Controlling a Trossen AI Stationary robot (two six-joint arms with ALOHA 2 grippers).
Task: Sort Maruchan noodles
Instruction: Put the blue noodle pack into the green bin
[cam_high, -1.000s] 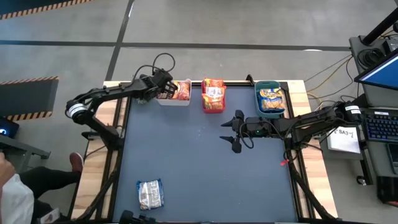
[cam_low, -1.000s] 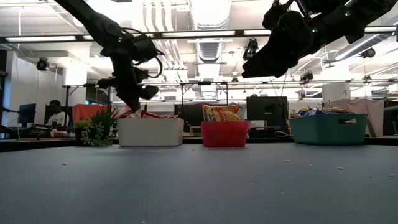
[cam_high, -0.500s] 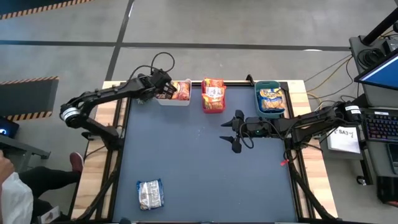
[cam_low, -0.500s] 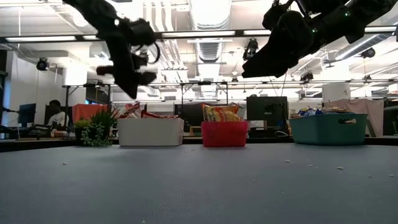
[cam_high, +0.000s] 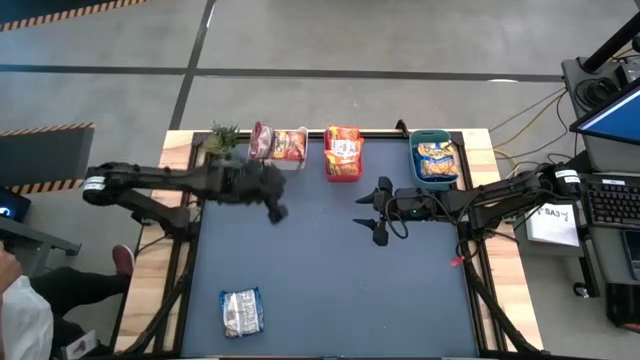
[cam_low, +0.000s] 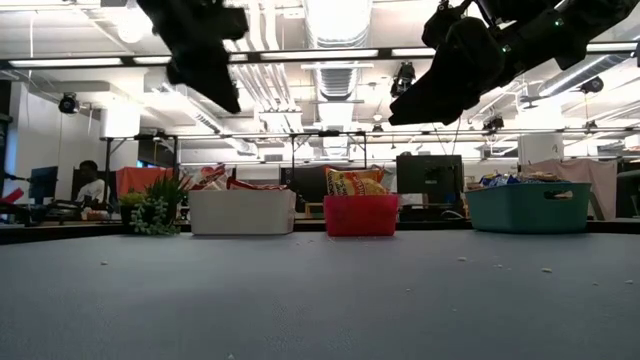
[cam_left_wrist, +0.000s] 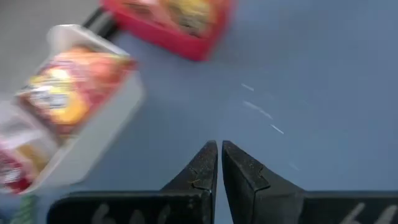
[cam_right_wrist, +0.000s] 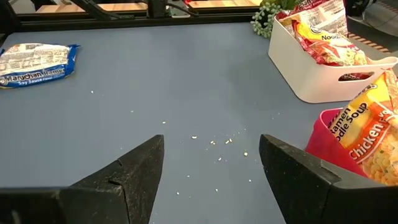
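Packets sorted by colour into three bins along the far edge; one silvery packet (cam_high: 241, 311) lies alone near the front edge. Left gripper (cam_high: 277, 210), clenched and empty, hangs above the mat near the white bin (cam_high: 279, 160). Right gripper (cam_high: 379, 211) waits mid-table, fingers spread, holding nothing.

Our left arm reaches in from the table's left side, its left gripper (cam_high: 276, 209) raised above the surface with fingers pressed together, holding nothing. Our right arm stretches in from the right, its right gripper (cam_high: 378, 212) hovering with fingers spread wide.
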